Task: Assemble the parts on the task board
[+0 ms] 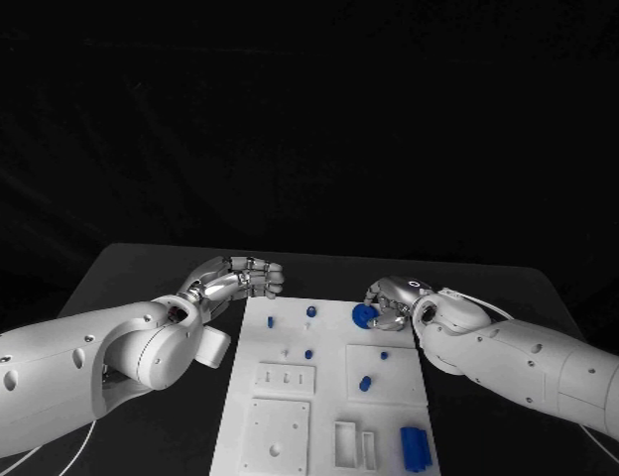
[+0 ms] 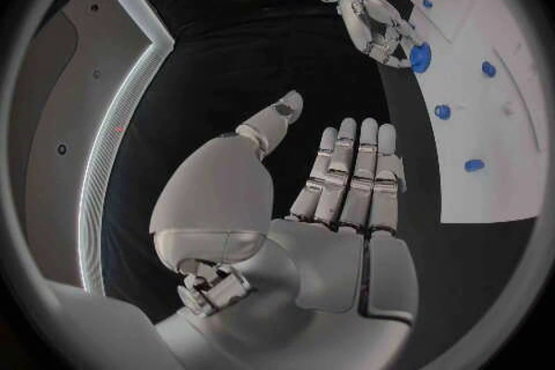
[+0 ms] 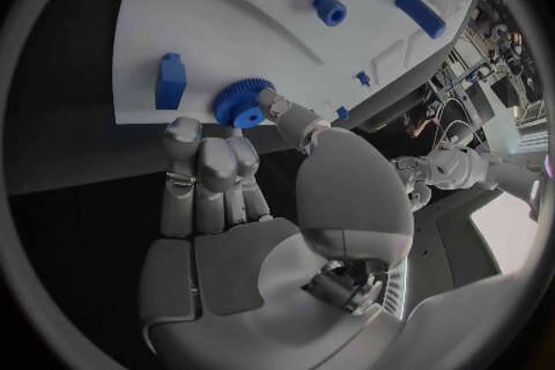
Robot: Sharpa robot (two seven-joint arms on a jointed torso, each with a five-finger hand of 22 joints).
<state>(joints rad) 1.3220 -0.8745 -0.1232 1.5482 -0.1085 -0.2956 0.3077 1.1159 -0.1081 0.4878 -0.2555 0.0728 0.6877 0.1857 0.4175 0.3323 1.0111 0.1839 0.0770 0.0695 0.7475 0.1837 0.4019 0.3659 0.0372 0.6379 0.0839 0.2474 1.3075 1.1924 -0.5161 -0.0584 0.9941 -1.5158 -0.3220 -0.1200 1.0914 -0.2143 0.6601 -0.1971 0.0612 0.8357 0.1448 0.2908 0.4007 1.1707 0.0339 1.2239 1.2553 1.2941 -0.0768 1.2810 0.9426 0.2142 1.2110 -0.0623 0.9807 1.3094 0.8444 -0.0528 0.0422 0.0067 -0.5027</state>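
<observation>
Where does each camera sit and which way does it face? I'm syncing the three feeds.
Head view: on the head, looking down at the board; both arms show.
Left wrist view: behind the left hand, facing the board's edge.
Right wrist view: behind the right hand, facing the board.
All three share the blue gear the right hand holds.

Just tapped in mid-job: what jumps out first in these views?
The right hand pinches a blue gear at the far right edge of the white task board. The left hand hovers off the board's far left corner, holding nothing. A long blue part lies at the board's near right.
</observation>
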